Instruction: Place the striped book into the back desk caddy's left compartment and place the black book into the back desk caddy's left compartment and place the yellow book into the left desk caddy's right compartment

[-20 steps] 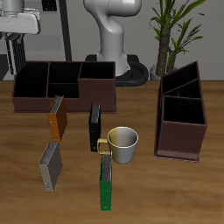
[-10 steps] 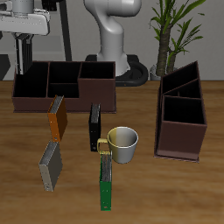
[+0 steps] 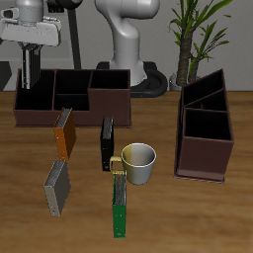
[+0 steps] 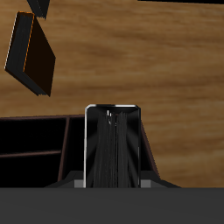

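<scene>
— What was the end effector [image 3: 30, 65] doing at that moment?

— It was clenched on the striped book [image 4: 112, 144]. The book hung upright between the fingers, dark, with a pale rim and a striped band down its middle.

— And where was that, relative to the caddies?

— Over the back desk caddy [image 3: 109, 99], at its end compartment, the one farthest from the potted plant [image 3: 198, 30]. In the exterior view the book's lower end overlapped the caddy's rear wall; I could not tell whether it had dipped below the rim.

— The other two books?

— Both lay on the surface [image 3: 188, 217], in front of the back desk caddy. The yellow book [image 3: 65, 131] lay closest to that caddy's front wall, and the black book [image 3: 107, 143] lay beside it, next to a white mug [image 3: 139, 163].

— Anything else down there?

— A grey book [image 3: 56, 186] nearer the front edge, and a green book [image 3: 120, 203] stretching forward from the mug.

— The left desk caddy?

— The left desk caddy [image 3: 205, 148] stood well apart from the end effector, near the plant. I saw no books in its compartments.
</scene>
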